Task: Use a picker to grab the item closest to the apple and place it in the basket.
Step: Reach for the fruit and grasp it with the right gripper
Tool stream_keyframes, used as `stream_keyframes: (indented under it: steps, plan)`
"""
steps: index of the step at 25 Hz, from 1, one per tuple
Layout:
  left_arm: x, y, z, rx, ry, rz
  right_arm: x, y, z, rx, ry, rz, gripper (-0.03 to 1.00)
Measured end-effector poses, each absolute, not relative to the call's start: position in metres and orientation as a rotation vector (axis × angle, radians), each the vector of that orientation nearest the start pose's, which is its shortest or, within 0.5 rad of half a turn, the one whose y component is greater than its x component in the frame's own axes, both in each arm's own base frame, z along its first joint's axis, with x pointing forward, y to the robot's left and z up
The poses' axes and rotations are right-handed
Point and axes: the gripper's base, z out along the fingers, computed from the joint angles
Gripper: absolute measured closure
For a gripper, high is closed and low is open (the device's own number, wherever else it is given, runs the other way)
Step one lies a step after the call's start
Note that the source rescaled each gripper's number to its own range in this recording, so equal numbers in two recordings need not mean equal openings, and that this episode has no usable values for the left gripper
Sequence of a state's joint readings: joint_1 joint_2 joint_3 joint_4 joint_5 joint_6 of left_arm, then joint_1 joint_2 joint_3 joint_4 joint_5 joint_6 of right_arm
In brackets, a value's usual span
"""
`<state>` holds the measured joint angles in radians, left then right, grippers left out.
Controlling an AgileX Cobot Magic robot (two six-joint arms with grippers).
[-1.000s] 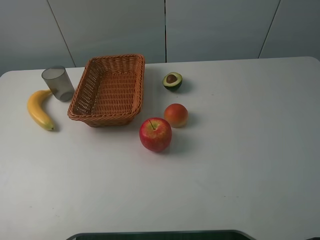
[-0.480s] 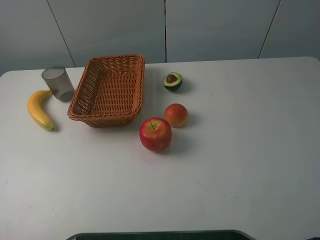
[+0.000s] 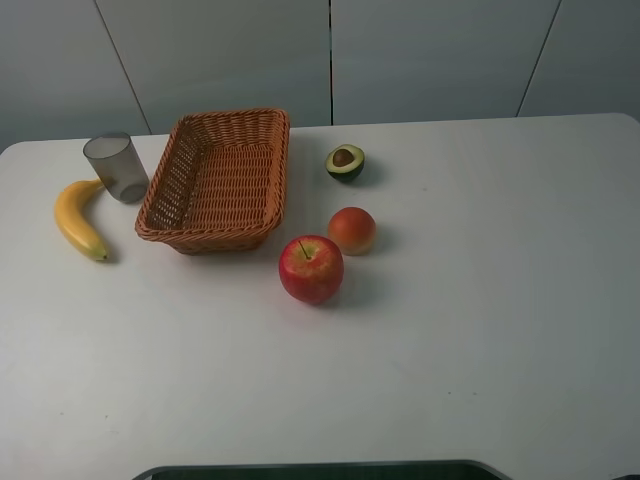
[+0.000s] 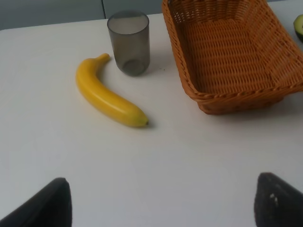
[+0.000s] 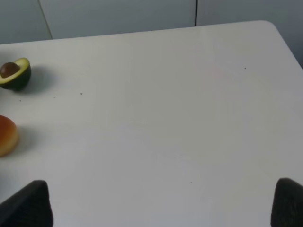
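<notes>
A red apple [image 3: 311,269] sits near the middle of the white table. Just behind it to the right lies an orange-red round fruit [image 3: 352,230], also at the edge of the right wrist view [image 5: 6,135]; it is the nearest thing to the apple. The woven brown basket [image 3: 218,180] [image 4: 236,61] stands empty at the back left. My left gripper [image 4: 161,198] is open, its dark fingertips [image 4: 42,205] wide apart over bare table in front of the banana. My right gripper [image 5: 161,203] is open too, over bare table right of the fruit. Neither gripper shows in the high view.
A halved avocado [image 3: 345,162] [image 5: 14,73] lies behind the orange-red fruit. A yellow banana [image 3: 78,219] [image 4: 109,97] and a grey translucent cup [image 3: 116,167] [image 4: 129,42] are left of the basket. A dark edge [image 3: 320,470] runs along the table's front.
</notes>
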<state>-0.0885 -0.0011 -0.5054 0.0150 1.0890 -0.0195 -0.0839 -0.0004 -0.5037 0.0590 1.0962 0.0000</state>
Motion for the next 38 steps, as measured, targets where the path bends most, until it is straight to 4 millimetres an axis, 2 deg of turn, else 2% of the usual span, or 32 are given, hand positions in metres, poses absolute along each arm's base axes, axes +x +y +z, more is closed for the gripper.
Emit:
stream_keyframes:
  steps: [18,28,32,38]
  plan:
    - [-0.007,0.002,0.276,0.070,2.065,-0.049,-0.007,0.004,0.276,0.098,2.073,0.009,-0.03]
    - [-0.007,0.002,0.276,0.070,2.065,-0.049,0.000,0.007,0.276,0.153,2.112,0.098,-0.03]
    - [-0.007,0.002,0.276,0.070,2.065,-0.049,0.020,0.004,0.290,0.124,2.200,0.058,-0.03]
    - [-0.007,0.002,0.276,0.070,2.065,-0.049,0.080,0.003,0.308,0.021,2.408,0.058,-0.03]
